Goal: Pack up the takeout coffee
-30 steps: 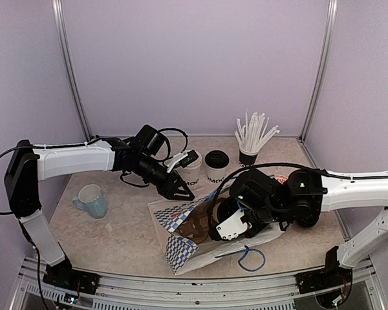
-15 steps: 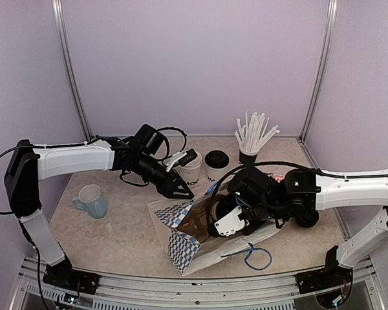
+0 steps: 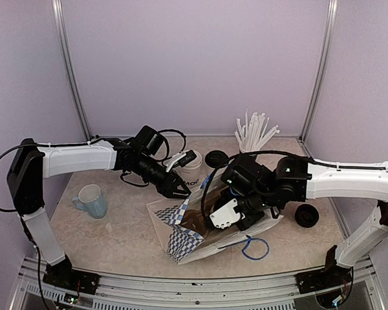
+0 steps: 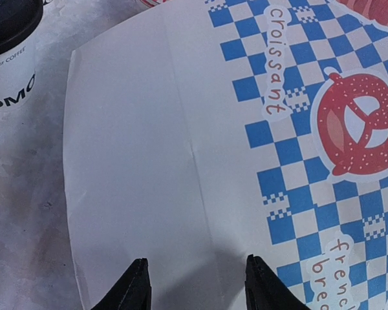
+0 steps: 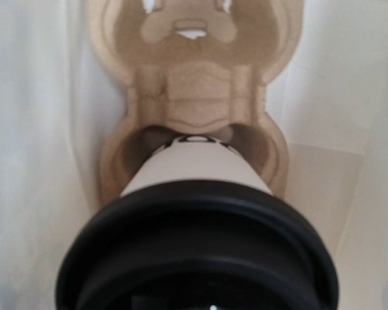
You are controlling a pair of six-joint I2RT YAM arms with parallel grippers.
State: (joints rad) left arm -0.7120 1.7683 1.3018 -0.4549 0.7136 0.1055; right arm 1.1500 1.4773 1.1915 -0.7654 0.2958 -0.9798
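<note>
Lavender walls enclose a marbled table (image 3: 116,226), where the overhead view shows the right gripper (image 3: 215,215) inside the mouth of a checkered paper bag (image 3: 181,242) lying mid-table, the left gripper (image 3: 174,189) hovering at its far left edge. Left wrist: jaws half apart over the paper, gripping nothing, a second lidded cup (image 4: 10,58) beyond the bag. Right wrist: the takeout cup (image 5: 194,169), apparently clamped near its black lid (image 5: 200,245) though the fingers are out of frame, points base-first at a pulp carrier (image 5: 194,97) inside the bag. It looks light, thin-walled and crushable, so I judge the stiffer rim the place to hold.
</note>
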